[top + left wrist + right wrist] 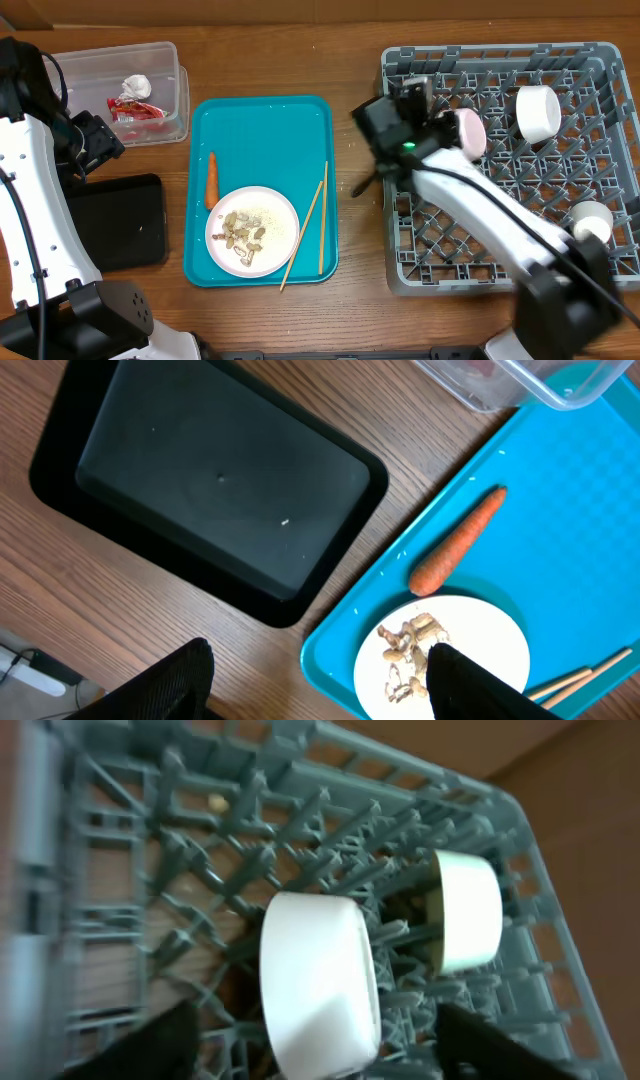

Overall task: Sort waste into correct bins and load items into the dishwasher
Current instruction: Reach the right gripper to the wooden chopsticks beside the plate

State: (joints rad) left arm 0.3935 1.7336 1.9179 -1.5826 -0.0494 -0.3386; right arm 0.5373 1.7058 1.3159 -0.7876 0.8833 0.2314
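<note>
Right claw (315, 1020) wide, pink bowl (320, 985) between its fingers: rigid, slippery, breakable; grip the rim. Left claw (318, 652) wide.

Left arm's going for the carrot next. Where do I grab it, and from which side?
Grip the carrot mid-body from straight above, jaws closing across its width: it lies flat on the teal tray, thick end close to the plate.
</note>
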